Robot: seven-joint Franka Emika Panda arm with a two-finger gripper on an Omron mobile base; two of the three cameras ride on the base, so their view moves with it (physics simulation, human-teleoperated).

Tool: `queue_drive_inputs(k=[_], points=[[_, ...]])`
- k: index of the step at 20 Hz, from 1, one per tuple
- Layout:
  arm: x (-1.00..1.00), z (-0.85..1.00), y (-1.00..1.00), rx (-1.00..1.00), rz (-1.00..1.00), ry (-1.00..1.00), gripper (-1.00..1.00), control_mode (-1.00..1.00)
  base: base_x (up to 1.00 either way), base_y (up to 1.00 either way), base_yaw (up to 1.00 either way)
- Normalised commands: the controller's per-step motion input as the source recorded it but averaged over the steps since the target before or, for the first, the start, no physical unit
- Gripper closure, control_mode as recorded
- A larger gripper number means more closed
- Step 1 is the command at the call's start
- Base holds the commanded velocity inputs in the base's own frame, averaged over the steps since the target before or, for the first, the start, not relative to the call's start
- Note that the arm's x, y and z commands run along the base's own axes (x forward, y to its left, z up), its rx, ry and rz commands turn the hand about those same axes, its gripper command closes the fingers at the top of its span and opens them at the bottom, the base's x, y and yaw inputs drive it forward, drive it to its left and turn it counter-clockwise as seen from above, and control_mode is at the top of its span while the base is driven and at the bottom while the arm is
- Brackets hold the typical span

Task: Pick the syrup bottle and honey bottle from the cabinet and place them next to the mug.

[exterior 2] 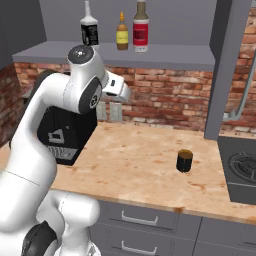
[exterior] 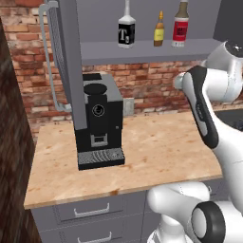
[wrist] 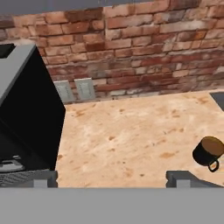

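The syrup bottle, tall with a red label, stands upright on the grey shelf of the cabinet. Just left of it is the small amber honey bottle. The black mug with a tan top sits on the wooden counter, low right in the hand view. My gripper is open with nothing between its fingers. It hangs over the counter below the shelf and faces the brick wall, with the mug off to its right.
A white bottle with a white "T" on its black label stands left of the honey bottle. A big black coffee machine occupies the counter's left. An open cabinet door hangs down at each side. A stove borders the counter's right.
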Motion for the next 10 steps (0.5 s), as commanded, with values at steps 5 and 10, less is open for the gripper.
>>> queue_drive_inputs(k=[5,10], points=[[0.0,0.75,-0.04,0.01,-0.11,-0.15,-1.0,-1.0,0.0,0.0,0.0],[0.32,0.45,0.0,-0.02,-0.08,-0.15,-1.0,-1.0,0.0,0.0,0.0]])
